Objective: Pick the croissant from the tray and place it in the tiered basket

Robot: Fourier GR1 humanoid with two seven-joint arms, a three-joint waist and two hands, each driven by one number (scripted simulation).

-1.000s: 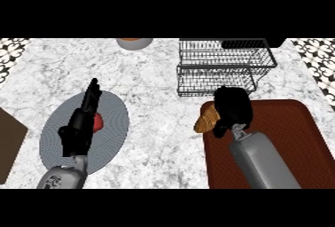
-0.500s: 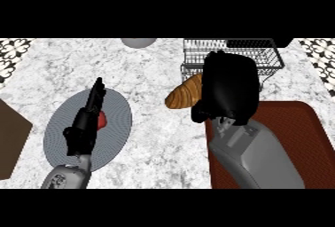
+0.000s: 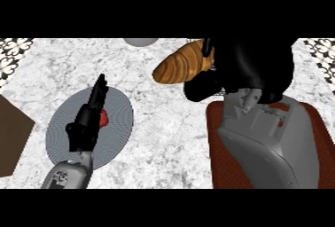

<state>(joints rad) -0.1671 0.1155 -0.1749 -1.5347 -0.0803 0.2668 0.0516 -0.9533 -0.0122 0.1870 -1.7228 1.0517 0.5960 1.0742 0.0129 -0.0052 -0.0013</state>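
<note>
My right hand [image 3: 252, 66] is raised high and looms large at the upper right, its fingers curled round the golden-brown croissant [image 3: 180, 66], which sticks out to its left. The brown-red tray [image 3: 321, 146] lies below, mostly covered by my right forearm. The tiered basket is hidden behind the hand and croissant; only a sliver of dark wire [image 3: 207, 46] shows. My left hand [image 3: 88, 122] rests with straight fingers over the grey plate [image 3: 118, 111] at the left.
A small red item [image 3: 104, 117] lies on the grey plate beside my left hand. A brown board corner [image 3: 13, 133] juts in at the left edge. A grey round object [image 3: 141, 41] sits at the top edge on the marble counter.
My right hand has lifted the croissant off the tray and carried it up and toward the basket, coming closer to the view. The left hand has stayed put.
</note>
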